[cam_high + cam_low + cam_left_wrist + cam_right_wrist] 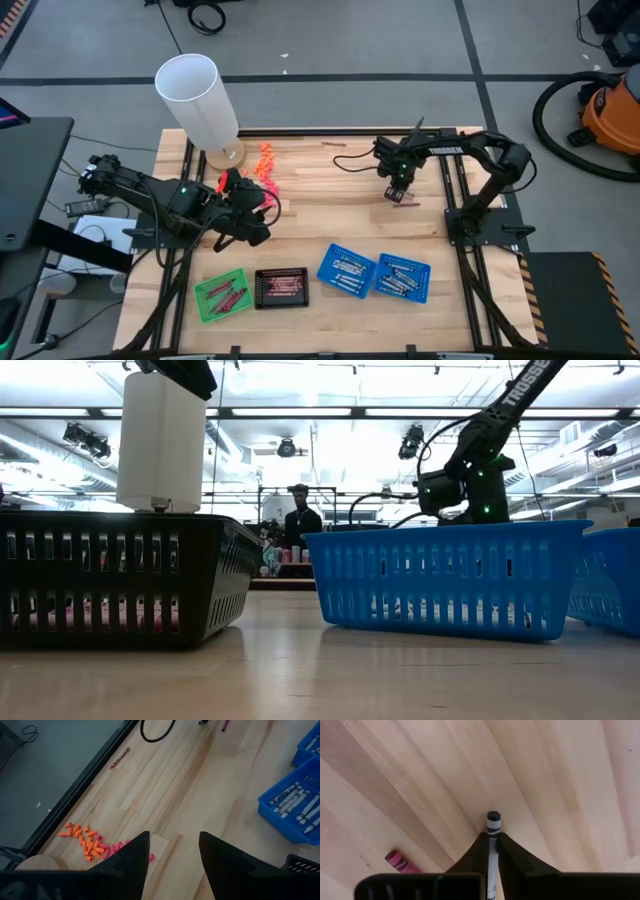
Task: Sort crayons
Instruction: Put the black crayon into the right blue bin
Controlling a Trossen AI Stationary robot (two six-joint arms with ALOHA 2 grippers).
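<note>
Slippage is the risk: the right gripper, its jaws pinched shut on a grey crayon low at the surface, grips near one end, so lifting may tilt it free; left gripper waits open.

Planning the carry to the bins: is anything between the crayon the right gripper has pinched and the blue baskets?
Nothing visible. The right gripper is shut on a pale grey crayon on the table. From there to the blue baskets the high view shows bare wood. A magenta crayon lies beside the gripper.
</note>
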